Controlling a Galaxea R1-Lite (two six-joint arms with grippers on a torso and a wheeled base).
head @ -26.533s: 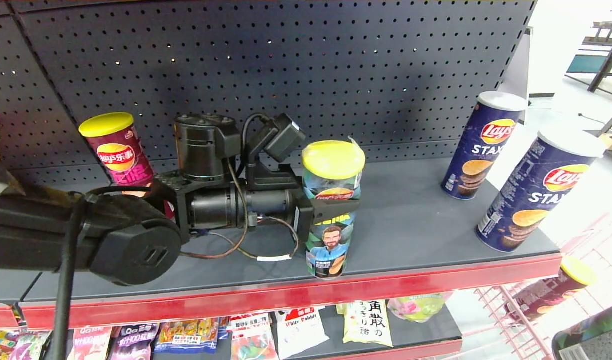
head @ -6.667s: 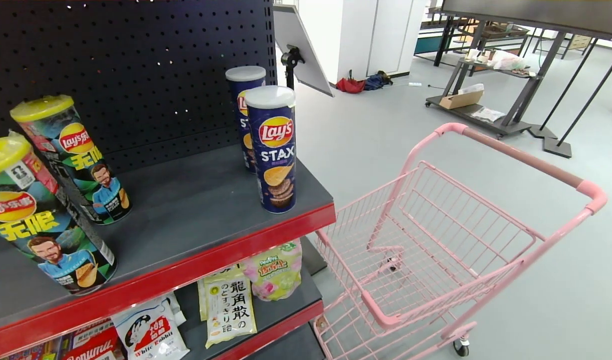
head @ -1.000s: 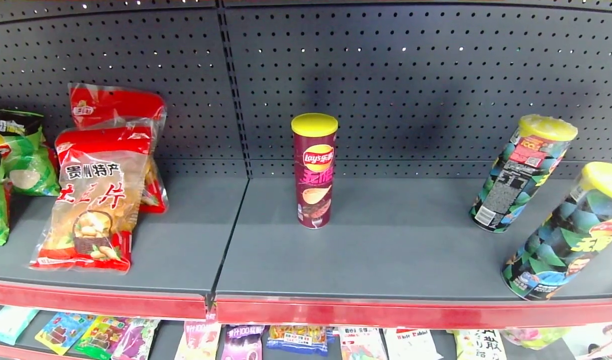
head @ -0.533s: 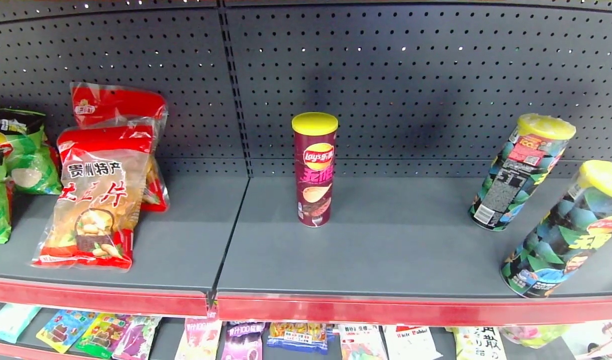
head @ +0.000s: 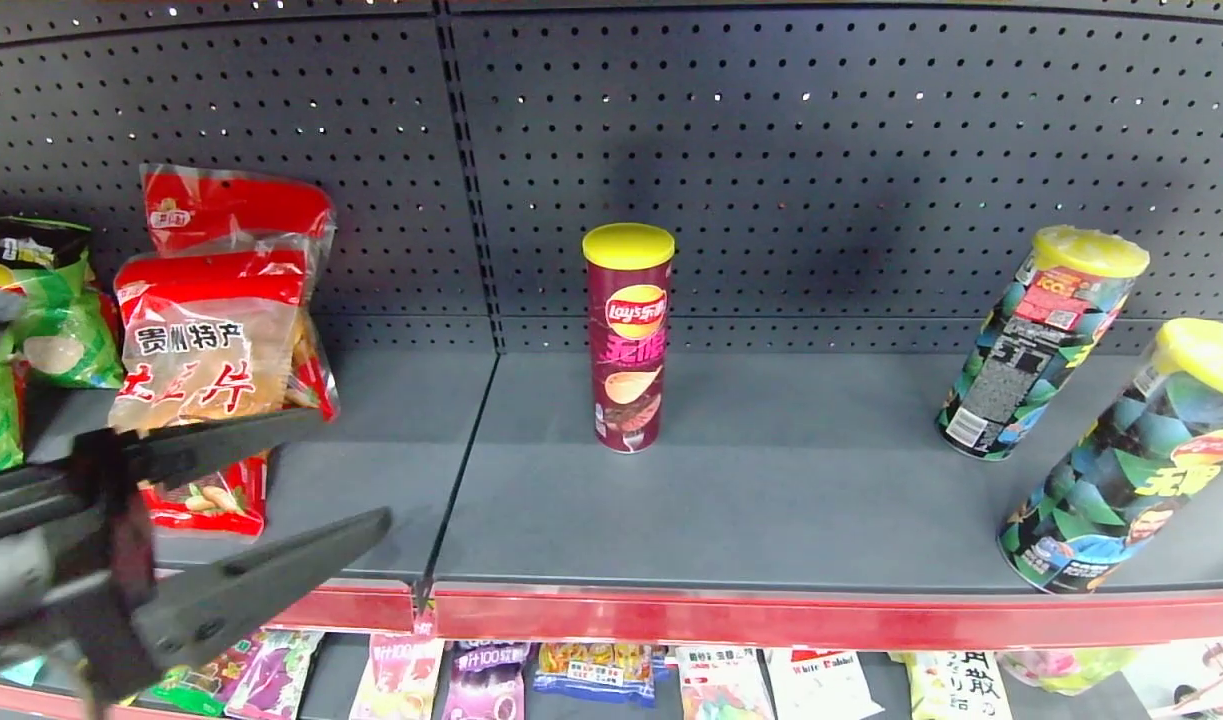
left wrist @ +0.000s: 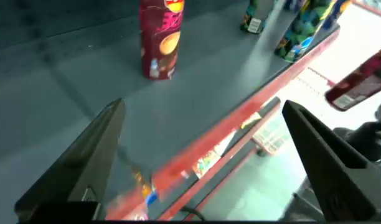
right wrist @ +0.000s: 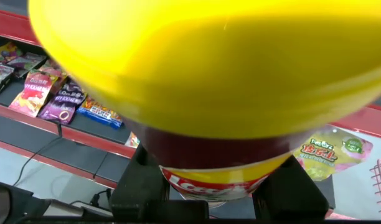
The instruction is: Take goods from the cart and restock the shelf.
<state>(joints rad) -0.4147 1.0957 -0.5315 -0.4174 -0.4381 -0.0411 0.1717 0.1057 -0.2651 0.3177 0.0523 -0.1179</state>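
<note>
Our right gripper (right wrist: 215, 190) is clamped on a yellow-lidded can (right wrist: 209, 68), held out in front of the shelf (head: 771, 500) and, we judge, lower than the maroon can (head: 628, 338) standing there. Half a second ago nothing of ours showed near that standing can. Now our left gripper (head: 351, 465) has risen well to its left, jaws spread wide and empty, before the red snack bag (head: 206, 330). We take this as the left arm reaching toward the standing can, and the held can likely goes beside the maroon one.
</note>
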